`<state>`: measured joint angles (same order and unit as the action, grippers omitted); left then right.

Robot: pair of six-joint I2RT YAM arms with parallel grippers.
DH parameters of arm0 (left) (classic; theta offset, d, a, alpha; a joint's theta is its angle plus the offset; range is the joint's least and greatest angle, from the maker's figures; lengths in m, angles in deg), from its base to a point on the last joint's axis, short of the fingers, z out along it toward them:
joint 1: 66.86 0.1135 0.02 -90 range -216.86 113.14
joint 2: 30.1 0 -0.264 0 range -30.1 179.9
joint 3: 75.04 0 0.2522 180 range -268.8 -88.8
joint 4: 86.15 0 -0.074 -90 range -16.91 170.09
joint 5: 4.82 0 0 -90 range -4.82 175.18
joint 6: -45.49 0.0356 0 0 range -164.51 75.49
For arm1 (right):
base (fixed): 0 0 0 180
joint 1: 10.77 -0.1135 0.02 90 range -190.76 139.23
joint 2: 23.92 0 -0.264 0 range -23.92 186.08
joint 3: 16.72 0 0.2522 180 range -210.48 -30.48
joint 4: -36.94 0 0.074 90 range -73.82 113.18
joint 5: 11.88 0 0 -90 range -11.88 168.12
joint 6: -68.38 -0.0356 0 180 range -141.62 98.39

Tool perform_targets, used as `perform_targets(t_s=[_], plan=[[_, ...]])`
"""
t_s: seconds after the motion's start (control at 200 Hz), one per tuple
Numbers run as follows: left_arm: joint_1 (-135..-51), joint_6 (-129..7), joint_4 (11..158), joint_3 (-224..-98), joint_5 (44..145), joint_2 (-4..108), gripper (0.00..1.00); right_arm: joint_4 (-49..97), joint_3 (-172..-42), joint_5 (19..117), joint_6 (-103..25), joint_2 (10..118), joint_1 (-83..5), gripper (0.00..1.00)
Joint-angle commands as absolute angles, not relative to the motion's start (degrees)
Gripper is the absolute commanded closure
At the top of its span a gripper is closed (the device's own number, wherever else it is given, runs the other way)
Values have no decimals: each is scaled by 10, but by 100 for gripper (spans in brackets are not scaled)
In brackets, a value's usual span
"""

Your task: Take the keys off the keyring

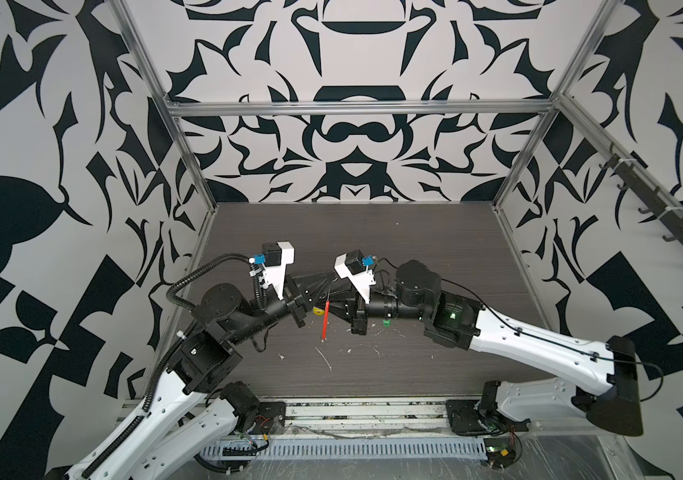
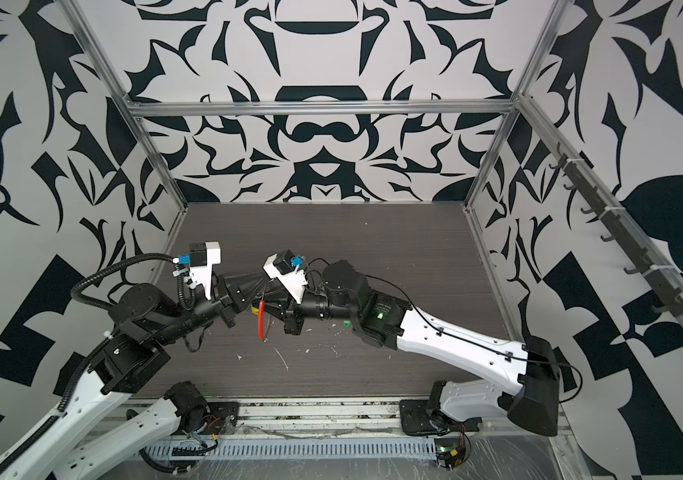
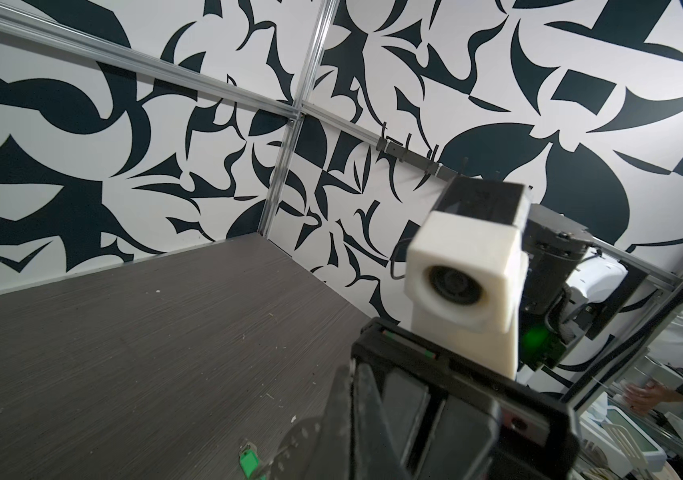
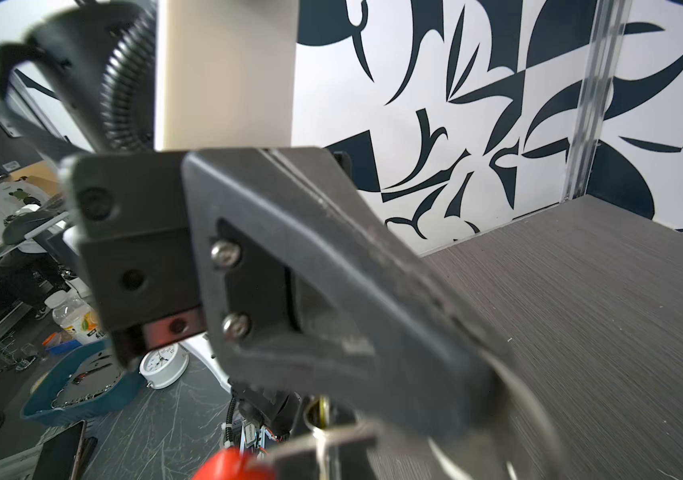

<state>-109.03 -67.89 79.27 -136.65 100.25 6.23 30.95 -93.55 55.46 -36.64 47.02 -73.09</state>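
Both my left pincer (image 1: 325, 284) and right pincer (image 1: 335, 306) are clenched at the keyring (image 1: 324, 322) over the mid-tabletop (image 1: 373, 249). The yellow key (image 1: 320, 310) dangles there. The green key (image 1: 385, 322) lies under my right arm. I think a hard tug could fling the yellow one away. The tabletop is dark with pale flecks, and the walls are black and white.

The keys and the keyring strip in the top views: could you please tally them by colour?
Green key: 1
Yellow key: 1
Red-ended strip: 1
Total: 3
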Motion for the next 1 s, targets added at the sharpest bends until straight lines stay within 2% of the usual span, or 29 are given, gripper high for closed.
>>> perform_targets(t_s=[0.0,0.27,0.715,0.805,0.995], plan=[[-1091,-664,773,-1377,984,55,100,295,-925,573,-357,426,-734,100],[-1091,-662,760,-1373,965,34,100,227,-881,646,-350,371,-735,100],[-1091,-674,731,-1342,892,4,100,200,-792,805,-369,302,-730,100],[-1091,-677,731,-1332,888,-6,100,207,-757,786,-399,310,-703,100],[-1091,-681,727,-1329,889,-9,100,280,-679,657,-489,366,-600,100]])
